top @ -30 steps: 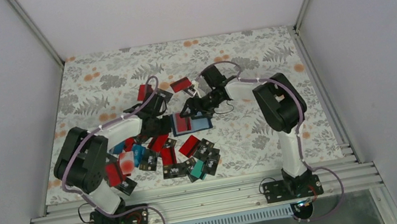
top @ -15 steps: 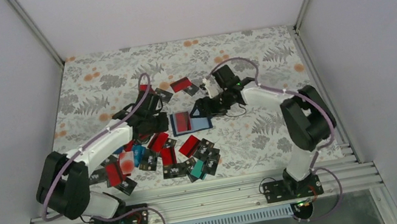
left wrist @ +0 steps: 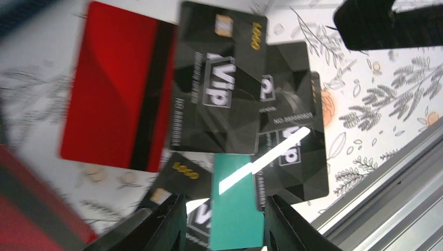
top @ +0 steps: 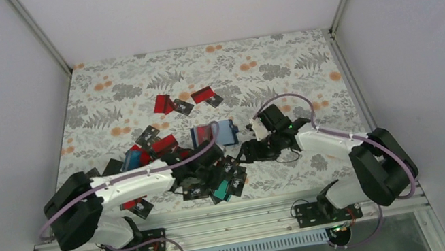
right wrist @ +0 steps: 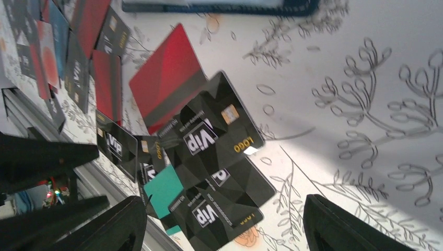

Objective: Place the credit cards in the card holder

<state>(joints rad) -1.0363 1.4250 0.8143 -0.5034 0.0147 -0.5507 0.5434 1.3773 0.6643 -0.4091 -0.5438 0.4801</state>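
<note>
The card holder (top: 226, 133) lies open at mid-table, its dark edge also at the top of the right wrist view (right wrist: 219, 5). Several credit cards lie in a heap at the front: black VIP cards (right wrist: 219, 136), a teal card (left wrist: 235, 209) and a red card (left wrist: 115, 89). My left gripper (top: 208, 169) hovers low over this heap, open, with the teal card lying below the gap between its fingers (left wrist: 175, 227). My right gripper (top: 247, 155) stands just right of the heap, wide open, with the black cards below it and nothing in it (right wrist: 224, 204).
More cards lie to the left of the heap (top: 136, 158), and two red ones lie farther back (top: 164, 103) (top: 202, 94). The metal rail of the table's near edge (left wrist: 397, 178) runs close beside the heap. The left gripper's dark fingers (right wrist: 47, 157) show in the right wrist view.
Both grippers left the card holder and came toward the near edge, to the heap of cards. The left arm swung right and drew back, its jaws spreading wider.
</note>
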